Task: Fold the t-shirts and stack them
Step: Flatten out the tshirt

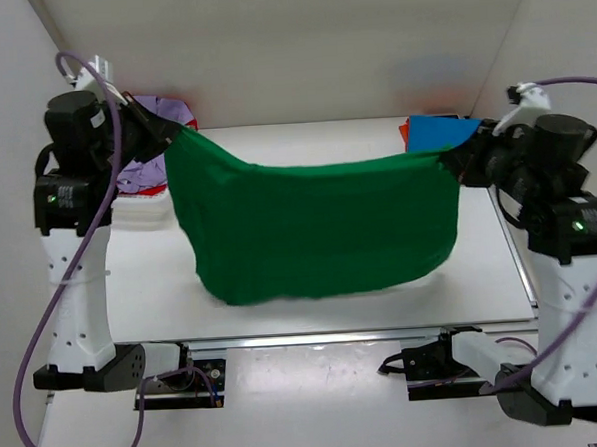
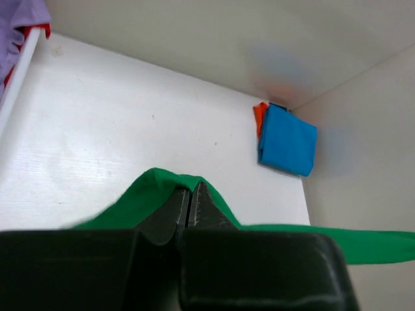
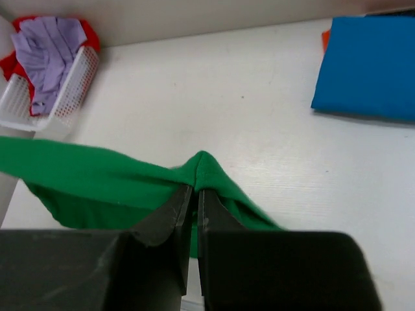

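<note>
A bright green t-shirt (image 1: 314, 228) hangs spread in the air between both arms, its lower edge near the table. My left gripper (image 1: 174, 135) is shut on its upper left corner (image 2: 165, 181), the cloth bunched over the fingertips. My right gripper (image 1: 450, 158) is shut on the upper right corner (image 3: 204, 165). A blue t-shirt (image 1: 441, 131) lies folded at the back right on a red-orange one (image 2: 259, 116). A lavender t-shirt (image 3: 48, 48) lies crumpled in the basket, over more red cloth (image 3: 89, 34).
The white lattice basket (image 3: 71, 84) stands at the back left by the wall. White walls close the table at the back and both sides. The folded stack (image 3: 369, 65) sits in the back right corner.
</note>
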Robot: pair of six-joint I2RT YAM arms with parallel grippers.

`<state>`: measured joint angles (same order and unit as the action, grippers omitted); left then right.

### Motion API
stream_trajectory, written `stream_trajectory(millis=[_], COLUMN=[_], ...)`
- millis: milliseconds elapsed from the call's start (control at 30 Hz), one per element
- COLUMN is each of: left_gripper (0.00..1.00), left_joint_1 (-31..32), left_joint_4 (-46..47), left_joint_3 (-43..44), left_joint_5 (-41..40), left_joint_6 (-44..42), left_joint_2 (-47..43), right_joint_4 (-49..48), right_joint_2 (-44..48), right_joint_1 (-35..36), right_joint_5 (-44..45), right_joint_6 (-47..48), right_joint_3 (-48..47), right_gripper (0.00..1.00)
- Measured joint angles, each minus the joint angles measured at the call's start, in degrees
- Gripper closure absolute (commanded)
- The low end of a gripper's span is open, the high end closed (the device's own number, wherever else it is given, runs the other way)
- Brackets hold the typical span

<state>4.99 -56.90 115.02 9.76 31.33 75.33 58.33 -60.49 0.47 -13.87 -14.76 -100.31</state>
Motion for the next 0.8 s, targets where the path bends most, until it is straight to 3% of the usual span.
stream_trajectory(millis=[133, 267, 333, 500, 567, 633, 800], left_gripper=[1.0, 1.0, 1.0, 1.0, 1.0, 1.0, 1.0], left_joint_1=[-0.07, 0.22, 0.74, -0.02, -1.44, -2.56, -0.7], left_joint_4=[4.59, 6.75, 5.29, 6.97, 10.67, 13.51, 23.67], left_joint_3=[-9.14, -10.1, -3.65, 19.76, 19.67, 16.09, -4.33], left_joint_5=[0.33, -1.6, -4.22, -5.86, -6.19, -6.97, -6.14], left_joint_6=[-0.61, -1.66, -2.49, -2.8, -2.69, -2.71, -2.78], left_joint_2=[2.73, 12.63, 19.52, 30.23, 26.43, 19.93, -2.1], right_joint_4=[-4.7, -8.7, -7.45, -6.73, -9.73, -12.15, -18.8], right_joint_2=[-5.73, -18.36, -25.07, -36.04, -35.3, -32.24, -21.73], right_joint_1=[1.77, 2.51, 2.78, 3.56, 2.99, 1.03, -4.42], right_joint_5=[0.0, 0.26, 0.59, 2.4, 1.03, -0.66, -4.22], right_joint_6=[0.46, 1.44, 1.64, 2.1, 1.9, 1.4, 1.22], right_joint_3=[8.2, 9.94, 5.75, -17.66, -23.71, -23.96, -6.51], right_gripper=[1.0, 1.0, 1.0, 1.0, 1.0, 1.0, 1.0])
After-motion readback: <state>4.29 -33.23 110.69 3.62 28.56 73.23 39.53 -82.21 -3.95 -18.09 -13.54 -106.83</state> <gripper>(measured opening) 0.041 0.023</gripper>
